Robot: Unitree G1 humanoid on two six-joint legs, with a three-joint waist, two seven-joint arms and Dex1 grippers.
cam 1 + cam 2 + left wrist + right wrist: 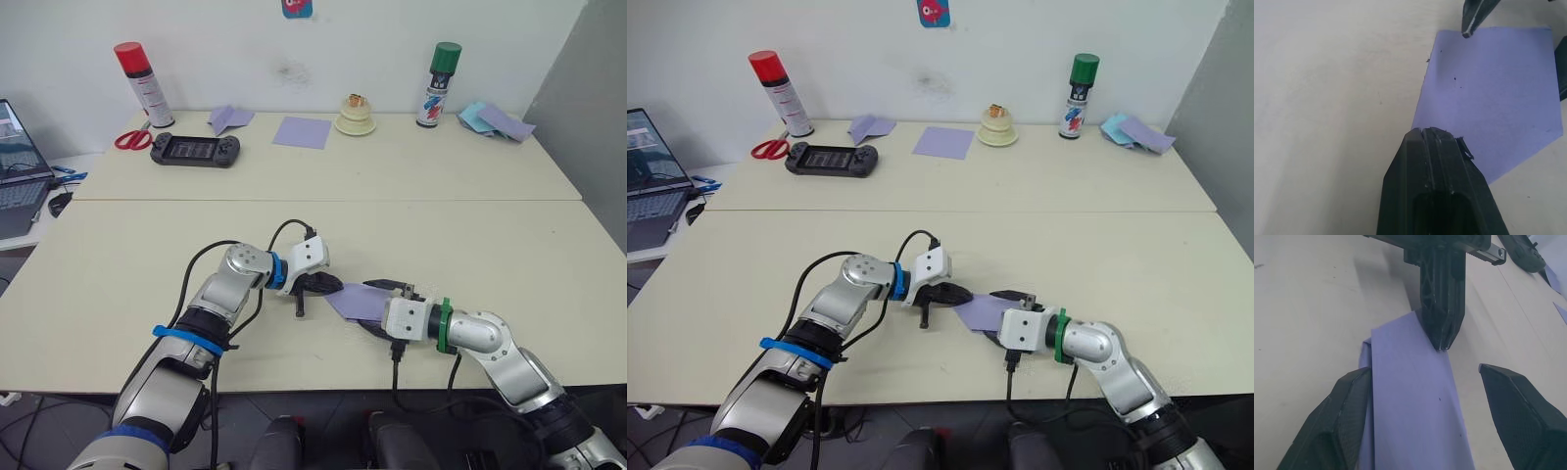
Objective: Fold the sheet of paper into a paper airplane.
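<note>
Lavender creased sheet of paper [1488, 98] was pinched at its corner by the closed left gripper [1442, 340]; the right gripper [1425, 396] was spread wide over it.

No text or label is legible.

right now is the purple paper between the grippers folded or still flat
Folded, partly: the sheet of paper shows a doubled layer along one edge, between the right gripper's fingers.
</note>
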